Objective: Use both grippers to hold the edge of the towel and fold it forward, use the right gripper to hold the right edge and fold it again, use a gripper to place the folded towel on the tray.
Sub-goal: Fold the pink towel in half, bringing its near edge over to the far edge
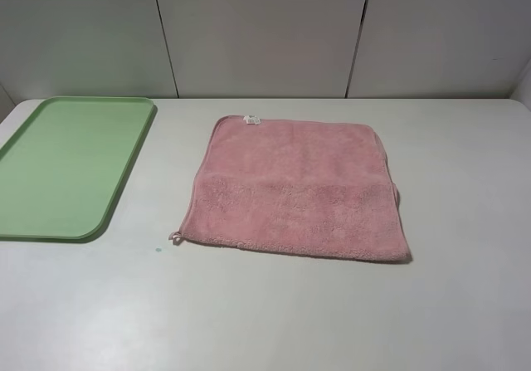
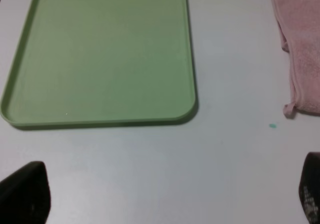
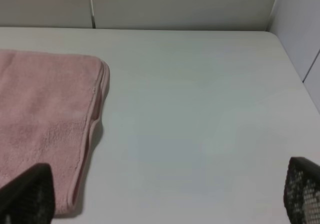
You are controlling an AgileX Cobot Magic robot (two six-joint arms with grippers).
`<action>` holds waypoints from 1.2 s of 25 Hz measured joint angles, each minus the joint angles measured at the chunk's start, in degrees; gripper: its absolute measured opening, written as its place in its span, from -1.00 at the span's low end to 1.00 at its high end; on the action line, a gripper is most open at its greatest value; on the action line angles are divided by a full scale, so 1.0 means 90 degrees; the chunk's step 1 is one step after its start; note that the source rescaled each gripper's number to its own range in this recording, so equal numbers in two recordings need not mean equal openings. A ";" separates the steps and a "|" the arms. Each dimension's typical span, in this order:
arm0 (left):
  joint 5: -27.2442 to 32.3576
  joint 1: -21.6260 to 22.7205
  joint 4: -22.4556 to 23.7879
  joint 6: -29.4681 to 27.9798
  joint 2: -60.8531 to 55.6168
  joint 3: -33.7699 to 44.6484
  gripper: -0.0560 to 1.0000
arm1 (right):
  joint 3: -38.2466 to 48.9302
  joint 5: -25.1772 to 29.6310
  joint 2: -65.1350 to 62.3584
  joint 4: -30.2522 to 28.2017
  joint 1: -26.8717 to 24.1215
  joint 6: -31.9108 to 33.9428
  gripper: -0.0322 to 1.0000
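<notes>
So the left gripper (image 2: 167, 194) and right gripper (image 3: 165, 194) are both spread wide, gripping nothing. Left one hangs over the table (image 2: 230, 159) just off the tray (image 2: 100, 58). Right one's high above the table, well short of the towel (image 3: 45, 108). Towel lies mid-table, tray apart on its left.

Fluffy pink terry cloth for the towel (image 1: 299, 192), matt and nubbly, with a flatter stitched hem (image 1: 197, 190) along its nine o'clock side and a small white tag (image 1: 250, 120) near eleven. Smooth light-green plastic with a faint sheen for the tray (image 1: 66, 168), at nine o'clock of the towel. Smooth, matt off-white counter (image 1: 265, 313). Matt black fingers (image 3: 301, 191) on the right pincer (image 3: 165, 196), finely dimpled.
</notes>
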 joint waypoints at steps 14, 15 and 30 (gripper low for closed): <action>0.0000 0.0000 0.0000 0.0000 0.0000 0.0000 1.00 | 0.0000 0.0000 0.0000 0.0000 0.0000 0.0000 1.00; 0.0000 0.0000 0.0000 0.0000 0.0000 0.0000 1.00 | 0.0000 0.0000 0.0000 0.0000 0.0000 0.0000 1.00; 0.0000 0.0000 0.0000 0.0000 0.0000 0.0000 1.00 | 0.0000 0.0000 0.0000 0.0000 0.0000 0.0000 1.00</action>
